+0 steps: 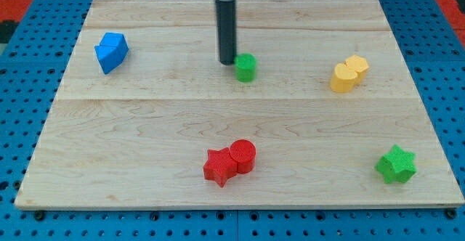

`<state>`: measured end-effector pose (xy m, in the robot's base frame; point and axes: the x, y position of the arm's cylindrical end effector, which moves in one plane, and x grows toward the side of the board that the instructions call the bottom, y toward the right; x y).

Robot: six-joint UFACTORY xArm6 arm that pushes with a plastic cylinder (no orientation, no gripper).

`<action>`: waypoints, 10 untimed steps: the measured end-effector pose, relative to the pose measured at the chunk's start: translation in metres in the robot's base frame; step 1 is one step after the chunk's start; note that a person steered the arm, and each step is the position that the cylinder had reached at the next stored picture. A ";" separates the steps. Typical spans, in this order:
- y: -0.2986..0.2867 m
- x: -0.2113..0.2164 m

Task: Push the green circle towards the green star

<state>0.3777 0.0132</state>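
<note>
The green circle [246,67] sits near the middle of the board's upper half. My tip [227,62] is down on the board just to the view's left of it, close to touching. The green star [396,165] lies at the view's lower right, near the board's right edge, far from the circle.
A blue block [111,51] lies at the upper left. Two yellow blocks [349,73] sit together at the upper right. A red star [219,166] and a red circle [243,156] touch each other at the bottom centre. The wooden board [145,139] lies on a blue pegboard.
</note>
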 end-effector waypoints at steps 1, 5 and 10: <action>0.035 0.027; 0.108 0.067; 0.071 0.105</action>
<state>0.4824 0.0846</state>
